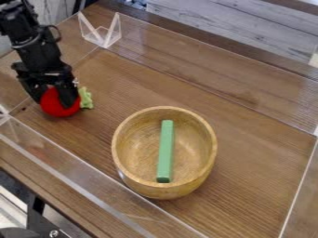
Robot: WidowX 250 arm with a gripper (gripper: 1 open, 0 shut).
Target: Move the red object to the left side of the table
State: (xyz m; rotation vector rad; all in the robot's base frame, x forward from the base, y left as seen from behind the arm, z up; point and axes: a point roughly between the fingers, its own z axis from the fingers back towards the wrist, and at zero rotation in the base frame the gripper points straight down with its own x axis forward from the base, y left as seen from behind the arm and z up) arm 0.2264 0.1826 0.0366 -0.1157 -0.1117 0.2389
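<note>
Directly beneath the jaws, the red soft toy fruit (pixel 59 102) lies on the counter (pixel 236 102), its light-green leafy tip (pixel 86 96) protruding to one side. The black gripper (pixel 47 85) points downward, jaws spread apart and straddling the fruit's top; contact cannot be confirmed. Well apart from the jaws, a wooden bowl (pixel 134 153) contains a green stick (pixel 165 149).

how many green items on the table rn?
2. A long green stick lies inside the round wooden bowl, right of centre. A small light-green leafy tip sits on the round red toy fruit at the left. Nothing appears hidden.
</note>
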